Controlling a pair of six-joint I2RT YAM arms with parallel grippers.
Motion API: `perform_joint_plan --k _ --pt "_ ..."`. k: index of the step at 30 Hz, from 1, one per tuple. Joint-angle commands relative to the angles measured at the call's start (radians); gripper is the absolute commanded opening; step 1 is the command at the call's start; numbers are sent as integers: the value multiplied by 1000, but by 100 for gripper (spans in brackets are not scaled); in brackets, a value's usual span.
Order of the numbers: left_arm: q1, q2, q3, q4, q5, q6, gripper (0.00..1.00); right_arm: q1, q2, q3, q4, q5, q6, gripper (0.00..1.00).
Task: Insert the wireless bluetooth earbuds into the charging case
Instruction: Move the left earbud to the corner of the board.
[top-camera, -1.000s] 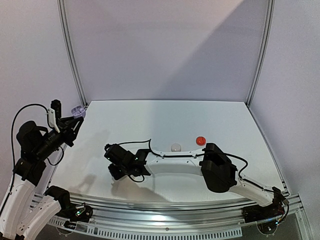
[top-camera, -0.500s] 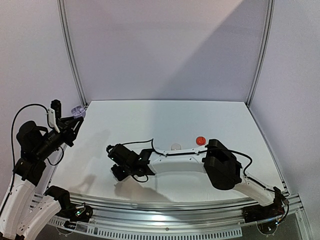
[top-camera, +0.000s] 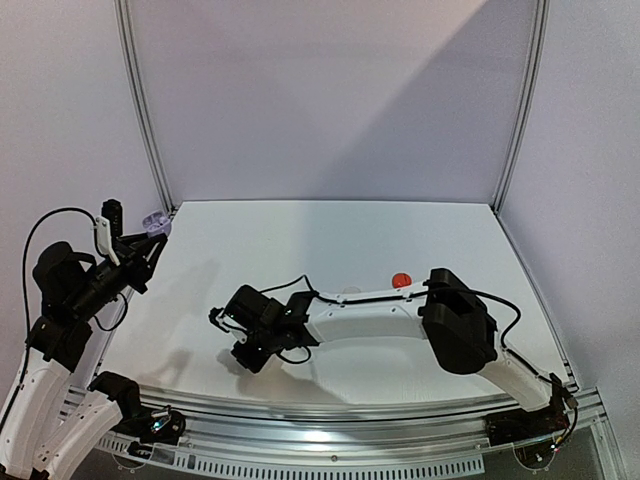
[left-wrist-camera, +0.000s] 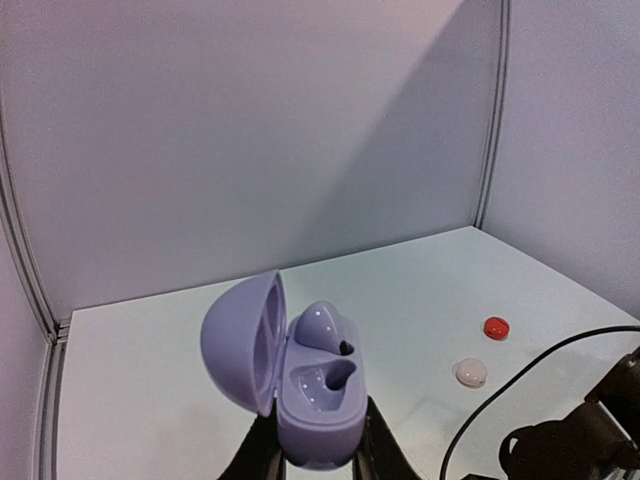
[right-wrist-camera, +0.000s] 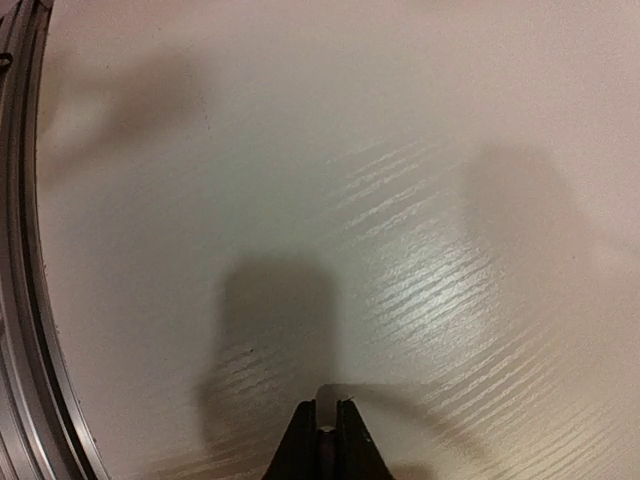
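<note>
Left hand (left-wrist-camera: 315, 452) is up in the air over the far left corner of the table (top-camera: 350, 240), fingers clenched on the bottom of the lilac case (left-wrist-camera: 300, 385). The case is flipped open with the lid standing off to the left. In the left wrist view one lilac earbud (left-wrist-camera: 322, 326) looks seated in the farther socket, and the nearer socket looks hollow, though I can't swear to that. Right hand (right-wrist-camera: 322, 428) reaches way over to the near left part of the table and sits low over the surface, fingers squeezed together. There's a tiny pale sliver right at the tips, but it's too small to tell if that's an earbud or just glare. From the top camera the right fingers are tucked under the wrist, so no help there. The red case (top-camera: 402, 279) sits on the table just behind the right arm. The white case (left-wrist-camera: 470, 372) shows up beside it in the left wrist view, but from above it's mostly hidden by the arm.
</note>
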Motion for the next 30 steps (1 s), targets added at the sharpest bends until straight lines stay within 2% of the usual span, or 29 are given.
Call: perform_joint_plan --k 1,4,7,18,26,30 --pt "14 3 9 -23 6 10 0 28 -29 -23 -176 -82 -168 12" --pt "13 4 6 -20 7 11 0 51 -22 -4 -239 -105 -264 20" --pt "13 5 6 -19 8 10 0 60 -18 13 -276 -123 -294 26" --pt "13 7 8 -25 13 18 0 63 -71 70 -278 -152 -319 40" --pt "14 -6 -2 -22 15 13 0 60 -238 -123 -67 -140 -240 47" --pt "14 -12 0 -28 10 20 0 45 -244 -135 -25 -119 -145 47"
